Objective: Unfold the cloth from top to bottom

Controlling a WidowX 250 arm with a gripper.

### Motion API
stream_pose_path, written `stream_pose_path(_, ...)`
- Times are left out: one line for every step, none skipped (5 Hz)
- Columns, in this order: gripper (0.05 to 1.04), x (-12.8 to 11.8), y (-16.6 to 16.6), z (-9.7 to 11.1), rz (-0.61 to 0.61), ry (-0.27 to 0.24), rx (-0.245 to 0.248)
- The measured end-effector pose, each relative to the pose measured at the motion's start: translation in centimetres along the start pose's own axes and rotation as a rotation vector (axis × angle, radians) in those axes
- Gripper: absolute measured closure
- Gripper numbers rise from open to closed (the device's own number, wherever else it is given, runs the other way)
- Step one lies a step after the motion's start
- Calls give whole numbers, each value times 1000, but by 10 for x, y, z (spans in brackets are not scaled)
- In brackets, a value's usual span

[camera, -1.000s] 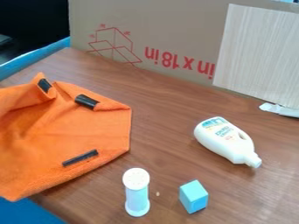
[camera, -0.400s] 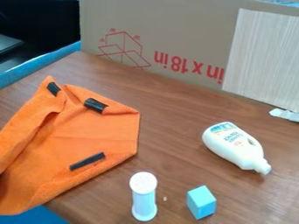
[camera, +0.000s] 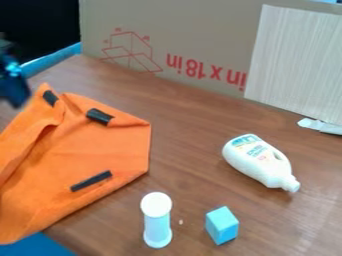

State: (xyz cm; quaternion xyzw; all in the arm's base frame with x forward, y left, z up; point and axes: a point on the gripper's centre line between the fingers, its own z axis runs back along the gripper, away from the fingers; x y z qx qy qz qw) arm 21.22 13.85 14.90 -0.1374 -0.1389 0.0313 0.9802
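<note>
Camera view: the orange cloth (camera: 100,150) spreads from seven to ten o'clock, its left part folded over in a long slanting crease. Its straight right edge drops from a blunt corner, then turns down towards seven o'clock, where the cloth runs past the edge of the brown table (camera: 187,170) over a lower blue surface (camera: 40,246). A broad stretch of wood lies between the cloth and the white bottle (camera: 257,160) at four o'clock; a narrower one separates the cloth from the white-capped cylinder (camera: 157,227) at six. The pale blue block (camera: 222,225) stands at five, near the cylinder. Cardboard (camera: 200,35) walls the far side from eleven to two, with a pale panel (camera: 300,60) against it at two.

At ten o'clock, the blue gripper (camera: 18,99) hangs blurred near the cloth's upper left border; how far open it is, and whether it has hold of anything, I cannot tell.

The gripper has come into view since both earlier frames. Compared with the first, the cloth's left border now slants down more steeply; since the second, its shape looks much the same, while the whole scene sits slightly further left and higher.

Count: one cloth, three dark strips on it, one bottle, one cylinder, one block, one panel, one gripper.
</note>
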Motion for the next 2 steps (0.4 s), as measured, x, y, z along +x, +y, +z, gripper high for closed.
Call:
stream_pose_path(84,26,-3,-18,-172,74,-114)
stream_pose_path(84,43,2,-34,-263,76,-117)
